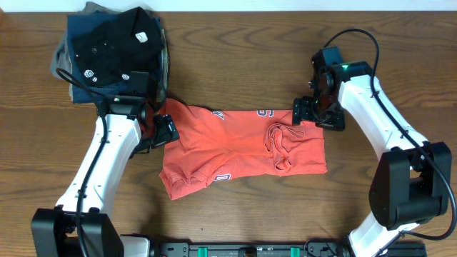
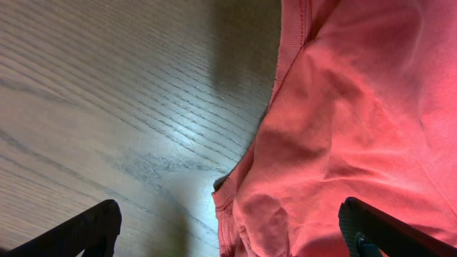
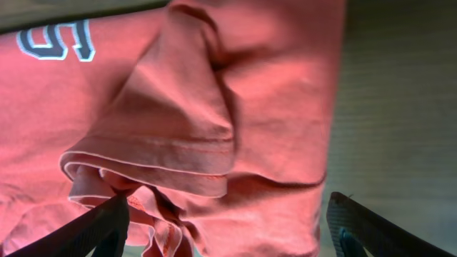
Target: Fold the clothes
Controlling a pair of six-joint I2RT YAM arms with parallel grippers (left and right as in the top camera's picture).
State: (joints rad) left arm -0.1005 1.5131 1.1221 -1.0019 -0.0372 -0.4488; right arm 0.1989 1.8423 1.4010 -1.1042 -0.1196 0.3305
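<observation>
The red-orange T-shirt (image 1: 243, 150) lies partly folded and rumpled in the middle of the table, with bits of white-and-dark lettering showing. My left gripper (image 1: 158, 130) is open over the shirt's left edge; the left wrist view shows the shirt's hem (image 2: 343, 128) between the spread fingers (image 2: 228, 239). My right gripper (image 1: 314, 113) is open above the shirt's upper right corner; the right wrist view shows folded fabric and a sleeve (image 3: 214, 135) between its fingers (image 3: 228, 232). Neither holds the cloth.
A stack of folded garments topped by a black shirt with small white logos (image 1: 111, 46) sits at the back left, close behind my left arm. Bare wooden table (image 1: 235, 57) surrounds the shirt.
</observation>
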